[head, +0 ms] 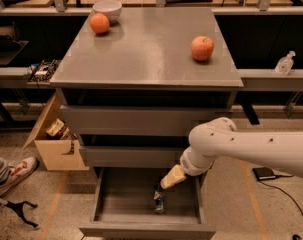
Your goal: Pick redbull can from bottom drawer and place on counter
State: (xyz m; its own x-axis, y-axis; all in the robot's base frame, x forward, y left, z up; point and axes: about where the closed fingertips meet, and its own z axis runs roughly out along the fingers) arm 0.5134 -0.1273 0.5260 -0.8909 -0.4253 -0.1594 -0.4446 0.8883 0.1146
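The bottom drawer [106, 196] stands pulled open at the foot of the grey cabinet. The redbull can [158, 202] stands inside it, right of the middle, small and blue-silver. My gripper [172, 178] hangs over the drawer's right part, just above and right of the can, at the end of the white arm [251, 146] that reaches in from the right. The counter [151, 44] is the cabinet's broad grey top.
An orange [99, 23] and a white bowl [107, 9] sit at the counter's back left, an apple [202, 48] at its right. A cardboard box [53, 141] stands left of the cabinet. A person's shoe [13, 171] is on the floor at left. A workbench runs behind.
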